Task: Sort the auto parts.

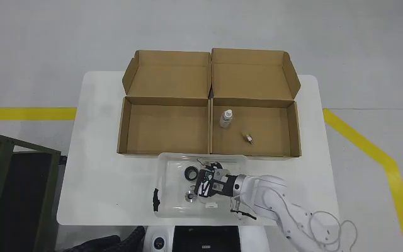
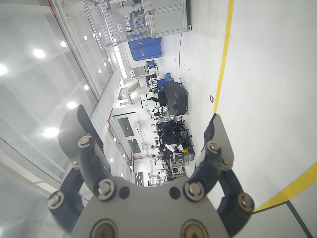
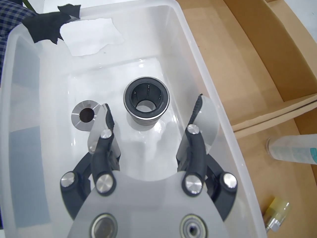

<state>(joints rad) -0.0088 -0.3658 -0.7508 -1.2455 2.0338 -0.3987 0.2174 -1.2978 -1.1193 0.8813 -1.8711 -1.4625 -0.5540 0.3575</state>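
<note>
A clear plastic bin (image 1: pixel 165 165) (image 3: pixel 188 33) stands at the table's front edge. Inside it, a black cylindrical bearing (image 3: pixel 146 100) (image 1: pixel 190 172) stands upright beside a flat silver disc with a centre hole (image 3: pixel 85 115) (image 1: pixel 189 197). My right gripper (image 3: pixel 153 106) (image 1: pixel 205 183) hangs open over the bin, its fingers to either side of the bearing and apart from it. The right cardboard box (image 1: pixel 277 148) holds a small white bottle (image 1: pixel 226 118) (image 3: pixel 292 149) and a small brass-tipped part (image 1: pixel 248 137) (image 3: pixel 277 214). My left gripper (image 2: pixel 148 125) is open, pointing away from the table at the room.
The left cardboard box (image 1: pixel 165 129) sits beside the right one, both with lids folded back. Black tape (image 1: pixel 155 200) (image 3: pixel 47 25) and a white label (image 3: pixel 91 35) stick to the bin's left end wall. Bare white table (image 1: pixel 101 157) lies left of the bin.
</note>
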